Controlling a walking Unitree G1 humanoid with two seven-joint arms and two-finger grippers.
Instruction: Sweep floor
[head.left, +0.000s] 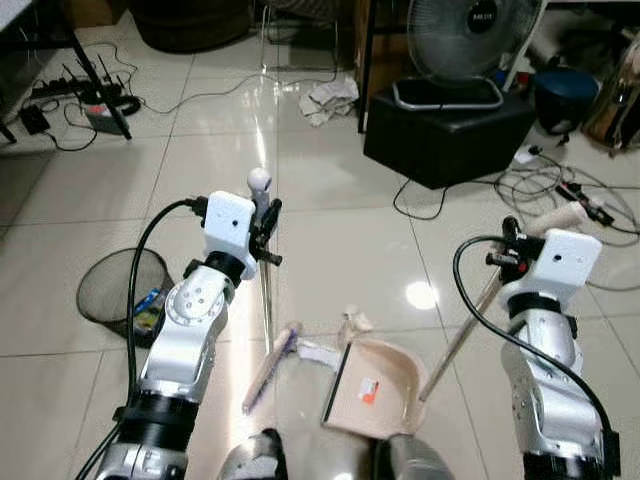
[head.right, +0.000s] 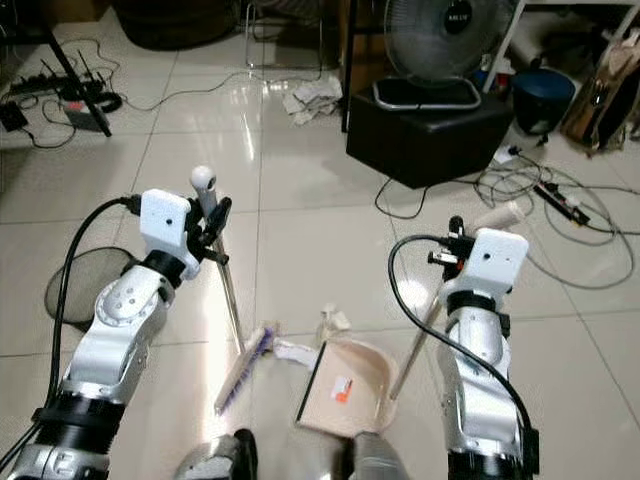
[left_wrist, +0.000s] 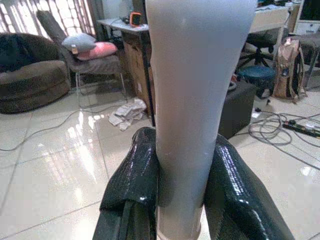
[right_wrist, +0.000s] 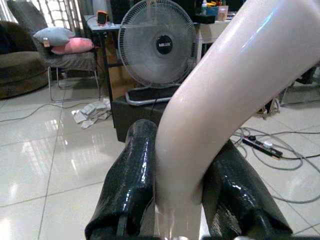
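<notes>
The left gripper (head.left: 267, 225) is clamped on the grey handle of the broom (head.left: 268, 330), its black fingers (left_wrist: 135, 185) pressed to either side of the shaft just below the rounded knob. The handle runs nearly upright down to the floor, where the brush head lies on the pale tiles in front of the robot's left foot — its bristles beside a scrap of white litter (head.left: 318, 351). To the far left, near the left arm, stands a black mesh wastebasket (head.left: 118, 289) with some rubbish inside. Just right of the brush head sits the beige dustpan (head.left: 372, 388), mouth toward the broom and touching the litter. Its long handle slants up to the right gripper (head.left: 515, 245), which is closed around the cream grip — fingers (right_wrist: 131, 175) hugging it on both sides. Farther off, a floor fan (head.left: 462, 45) stands on a black box (head.left: 447, 128), with loose cables (head.left: 555, 185) on the tiles to the right.
</notes>
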